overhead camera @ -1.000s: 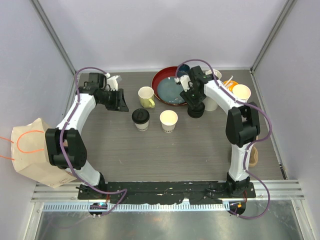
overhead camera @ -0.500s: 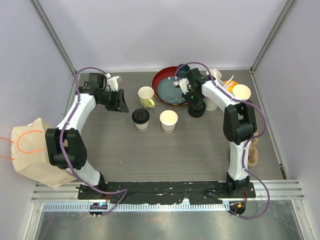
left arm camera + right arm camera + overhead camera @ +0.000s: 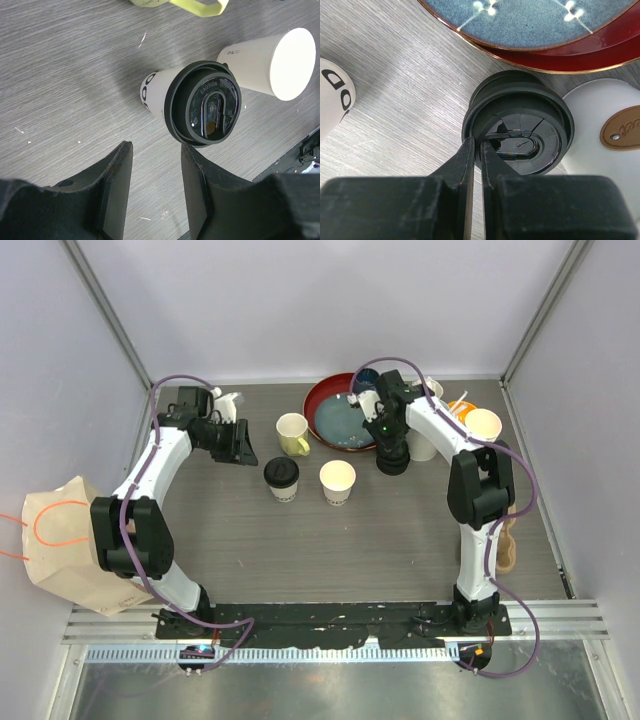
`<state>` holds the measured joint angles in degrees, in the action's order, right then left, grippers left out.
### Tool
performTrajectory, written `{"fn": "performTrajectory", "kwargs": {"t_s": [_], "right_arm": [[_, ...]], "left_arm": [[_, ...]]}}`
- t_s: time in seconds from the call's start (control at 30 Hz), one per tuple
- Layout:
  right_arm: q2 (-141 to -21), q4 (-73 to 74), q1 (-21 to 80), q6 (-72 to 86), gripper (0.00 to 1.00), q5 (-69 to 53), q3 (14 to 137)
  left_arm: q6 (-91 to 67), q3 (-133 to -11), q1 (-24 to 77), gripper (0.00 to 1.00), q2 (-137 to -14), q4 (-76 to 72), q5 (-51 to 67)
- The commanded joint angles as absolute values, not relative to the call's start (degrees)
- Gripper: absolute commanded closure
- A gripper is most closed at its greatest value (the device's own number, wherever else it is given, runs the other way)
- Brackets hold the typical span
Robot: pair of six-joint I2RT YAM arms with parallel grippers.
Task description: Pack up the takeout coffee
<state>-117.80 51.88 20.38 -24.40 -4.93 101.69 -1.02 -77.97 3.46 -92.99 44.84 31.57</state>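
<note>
The right gripper (image 3: pixel 474 150), fingers (image 3: pixel 462 167) nearly shut, seems to pinch the black lid (image 3: pixel 520 125) by its rim at mid-frame; I'd lift it level towards the open cup (image 3: pixel 338 480).

Matt white paper cup (image 3: pixel 155 92); smooth black plastic lid (image 3: pixel 530 107), faintly shiny; matt grey wood-grain table (image 3: pixel 395 75); glossy glazed plate (image 3: pixel 530 15).

Only text I can really read is "CAUTION" embossed on the black lid (image 3: pixel 207 102), with "HO" after it before it blurs. The cup (image 3: pixel 152 92) has partial black letters. The brown oval tag (image 3: pixel 622 127) script is illegible.
</note>
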Motion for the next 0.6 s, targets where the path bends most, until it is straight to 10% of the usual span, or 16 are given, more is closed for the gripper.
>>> {"fn": "performTrajectory", "kwargs": {"t_s": [0.0,0.57], "right_arm": [[-114.26,52.73,20.13,-22.59,0.98,-5.27,105.2],[-101.08,52.47,33.91,-12.66,0.99,-12.57,100.29]], "left_arm": [[-0.26,-79.01,3.25,0.53,-92.2,45.44,33.13],[-0.26,-83.41,3.78,0.44,-87.37,47.64,32.34]]}}
